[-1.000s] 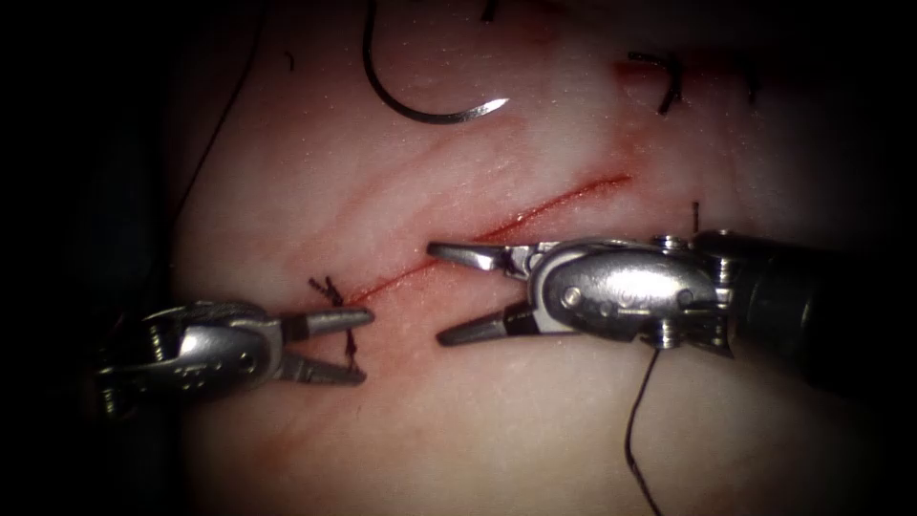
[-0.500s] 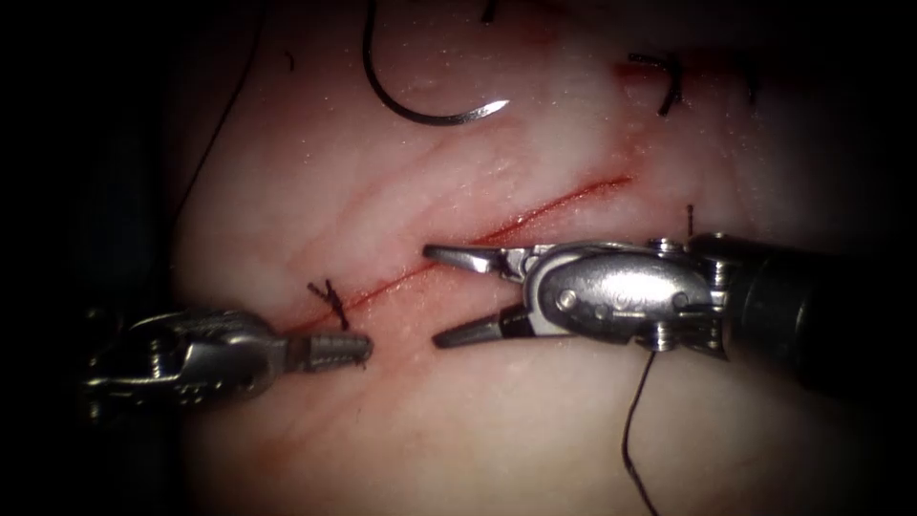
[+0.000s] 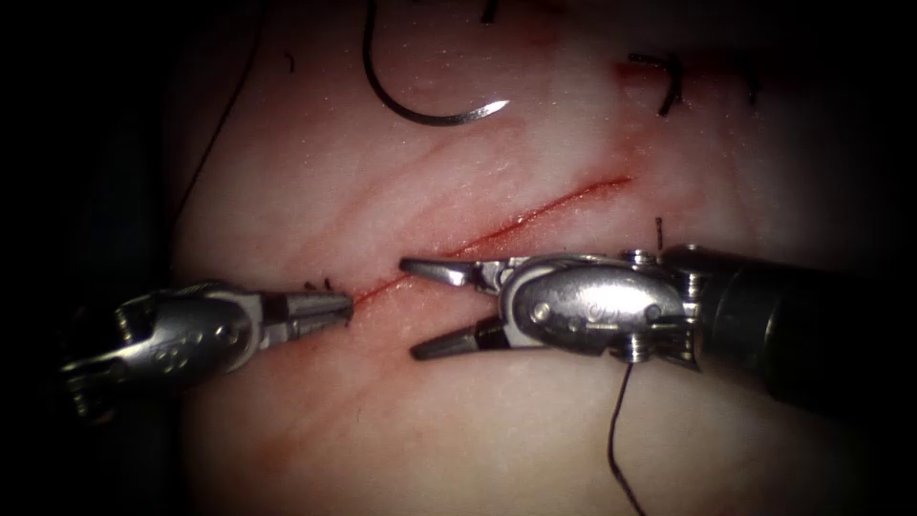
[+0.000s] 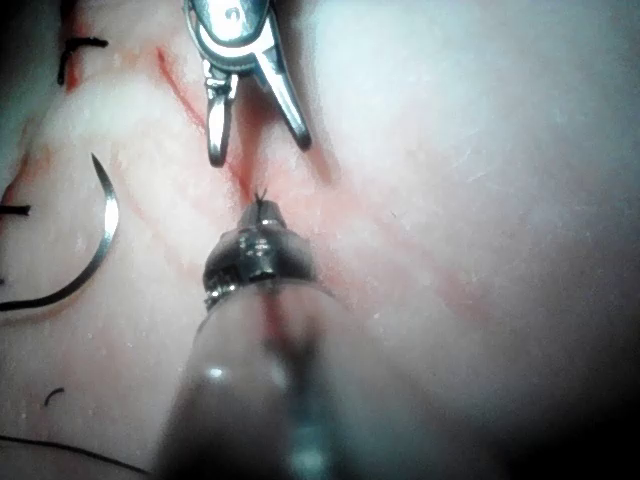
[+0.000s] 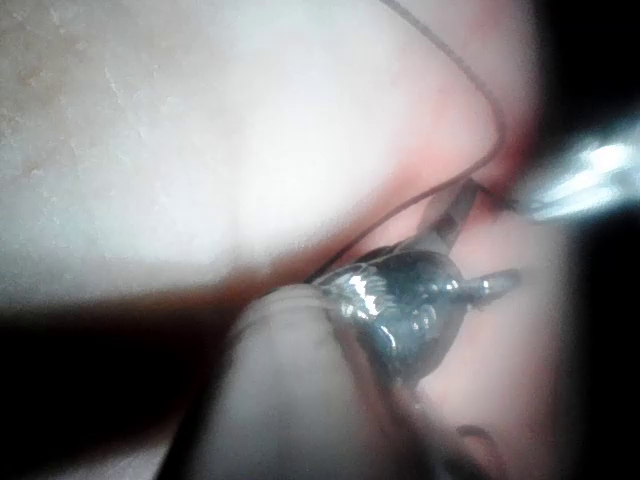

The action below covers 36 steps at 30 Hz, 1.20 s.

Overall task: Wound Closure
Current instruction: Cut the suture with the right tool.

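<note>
The left tool (image 3: pixel 339 308) has its jaws pressed together on the short dark thread ends of the knot (image 3: pixel 318 285), at the lower left end of the cut (image 3: pixel 516 225); in the left wrist view the small tuft of thread (image 4: pixel 262 202) stands out just beyond its closed tip (image 4: pixel 266 215). The right tool (image 3: pixel 420 311) lies just to the right of it, over the cut, with its jaws spread wide and nothing between them. The needle (image 3: pixel 420 105) lies free on the tissue (image 3: pixel 315 191), well apart from both tools, on the left side of the cut; it is not in the tissue and no tool holds it. A loose thread (image 3: pixel 616 430) runs down over the tissue below the right tool's wrist. Some cut ends of thread (image 3: pixel 669 81) lie near the far end of the cut.
</note>
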Motion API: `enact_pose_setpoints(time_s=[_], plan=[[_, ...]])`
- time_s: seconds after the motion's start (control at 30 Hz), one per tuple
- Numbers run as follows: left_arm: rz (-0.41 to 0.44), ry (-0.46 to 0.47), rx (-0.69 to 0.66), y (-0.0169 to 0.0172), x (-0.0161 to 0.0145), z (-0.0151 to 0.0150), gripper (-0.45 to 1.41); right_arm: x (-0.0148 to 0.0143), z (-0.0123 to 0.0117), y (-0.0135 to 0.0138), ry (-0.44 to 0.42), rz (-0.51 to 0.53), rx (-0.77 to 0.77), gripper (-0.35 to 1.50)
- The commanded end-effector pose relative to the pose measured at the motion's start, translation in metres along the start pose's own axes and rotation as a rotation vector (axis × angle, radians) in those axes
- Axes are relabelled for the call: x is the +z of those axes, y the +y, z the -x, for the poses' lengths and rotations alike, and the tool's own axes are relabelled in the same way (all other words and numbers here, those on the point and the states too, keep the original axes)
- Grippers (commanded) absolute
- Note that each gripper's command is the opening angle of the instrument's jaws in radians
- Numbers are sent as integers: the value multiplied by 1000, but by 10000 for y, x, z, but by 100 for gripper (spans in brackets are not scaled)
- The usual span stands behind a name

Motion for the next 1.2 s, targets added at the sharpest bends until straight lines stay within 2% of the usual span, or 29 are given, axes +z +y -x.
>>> enact_pose_setpoints(time_s=[0.03,0.3,0.6,0.73,1.2], plan=[[2,3,-16,-3,9,0,-35,7,2,4,2,0,-2,143],[19,-14,-22,-1,10,4,-35,7,2,4,3,-2,-3,141],[27,-30,432,9,6,-1,-35,35,7,3,8,-12,2,135],[39,-31,576,12,5,-1,-35,52,14,0,22,-44,-10,135],[85,-18,610,11,4,5,-35,98,31,-3,69,-108,-108,135]])
